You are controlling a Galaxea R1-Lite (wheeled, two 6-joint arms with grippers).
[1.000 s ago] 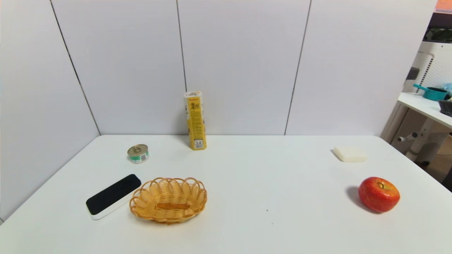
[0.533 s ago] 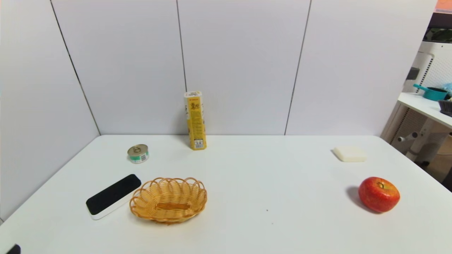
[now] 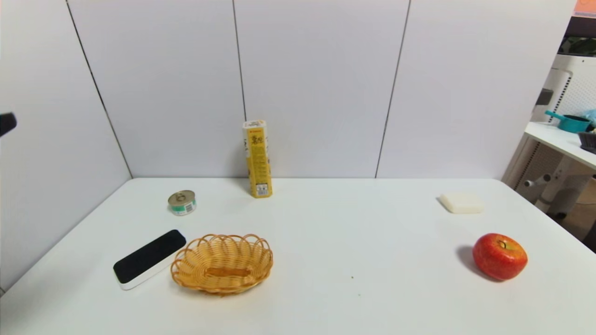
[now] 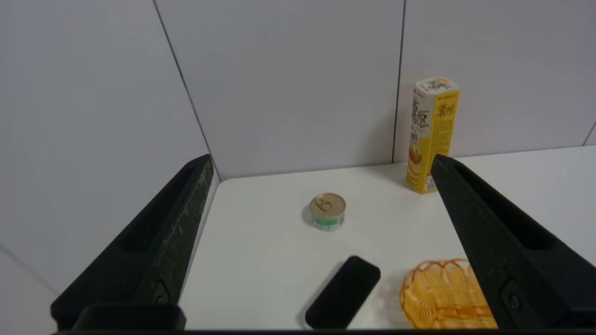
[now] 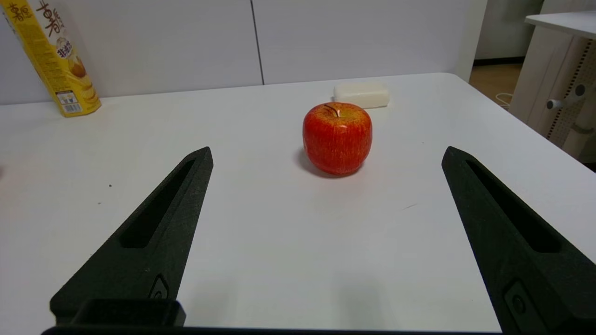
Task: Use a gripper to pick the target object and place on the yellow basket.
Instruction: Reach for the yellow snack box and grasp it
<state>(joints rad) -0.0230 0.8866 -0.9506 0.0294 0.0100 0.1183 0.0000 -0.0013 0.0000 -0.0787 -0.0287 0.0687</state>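
Observation:
The target object, a tall yellow-and-white carton (image 3: 257,158), stands upright at the back of the white table against the wall; it also shows in the left wrist view (image 4: 431,135) and the right wrist view (image 5: 55,60). The yellow basket (image 3: 222,263) sits empty near the front left, its rim (image 4: 442,298) in the left wrist view too. My left gripper (image 4: 321,160) hangs open and empty, high above the table's left side, far short of the carton; only a black bit of it (image 3: 5,123) shows at the head view's left edge. My right gripper (image 5: 327,150) is open and empty, low before the apple.
A small round tin can (image 3: 182,203) stands left of the carton. A black-topped white eraser (image 3: 149,258) lies just left of the basket. On the right lie a red apple (image 3: 499,256) and a white soap-like block (image 3: 461,203). Wall panels close off the back and left.
The left arm has risen: half a second ago a black bit showed at the head view's bottom left corner, now it shows high on the left edge. Objects have not moved.

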